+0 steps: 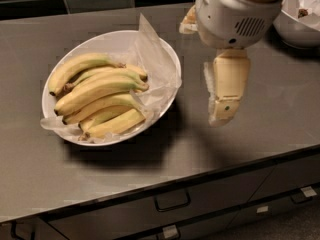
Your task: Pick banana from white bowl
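Camera view gives us the gripper (220, 119) hanging tip-down over the grey counter (260, 149), just below the arm's rounded white housing (235, 14). Its cream body faces us as one broad piece with a thin pale strip along its left edge, and we cannot tell whether it is spread or pressed together.

Left of the gripper as we see it, near but not touching, sits the white bowl (107, 35). It is wide and shallow, lined with crinkled translucent paper (155, 59) that rises in a peak above the rim on the side nearest the gripper. The bananas (100, 91) lie in this bowl, several yellow ones side by side across it, the farthest one tinged green. One end of each points roughly toward the gripper.

Up and to the right of the gripper, well apart from it, we see a second white bowl (295, 31), partly hidden by the housing. Below the gripper, past the counter's front edge, run dark drawers with a handle (172, 201).
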Tool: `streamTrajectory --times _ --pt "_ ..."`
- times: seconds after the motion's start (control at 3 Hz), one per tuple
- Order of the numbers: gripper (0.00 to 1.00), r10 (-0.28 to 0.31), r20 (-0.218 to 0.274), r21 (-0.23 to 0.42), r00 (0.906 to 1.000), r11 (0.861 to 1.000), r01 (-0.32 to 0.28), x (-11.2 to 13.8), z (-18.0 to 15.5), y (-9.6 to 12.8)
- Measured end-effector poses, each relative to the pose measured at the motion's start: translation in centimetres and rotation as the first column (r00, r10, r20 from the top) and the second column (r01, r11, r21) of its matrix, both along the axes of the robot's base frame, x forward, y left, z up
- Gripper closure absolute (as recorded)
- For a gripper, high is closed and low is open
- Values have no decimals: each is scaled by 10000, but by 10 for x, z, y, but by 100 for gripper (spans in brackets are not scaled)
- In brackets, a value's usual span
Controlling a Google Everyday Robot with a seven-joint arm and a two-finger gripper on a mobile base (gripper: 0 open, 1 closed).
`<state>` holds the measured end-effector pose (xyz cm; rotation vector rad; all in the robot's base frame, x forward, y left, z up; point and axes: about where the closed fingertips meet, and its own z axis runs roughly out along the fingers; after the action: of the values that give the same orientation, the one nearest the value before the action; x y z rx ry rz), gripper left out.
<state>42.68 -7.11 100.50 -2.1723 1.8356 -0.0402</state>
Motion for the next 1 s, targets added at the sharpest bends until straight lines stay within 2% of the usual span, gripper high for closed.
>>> streamTrajectory --times 0.33,0.67,1.0 --pt "0 1377 297 120 9900 9904 -1381 -5 14 53" --pt "0 1508 583 282 9868 9879 -1526 -3 20 62" --pt "0 2214 477 413 9740 9738 -2234 14 10 93"
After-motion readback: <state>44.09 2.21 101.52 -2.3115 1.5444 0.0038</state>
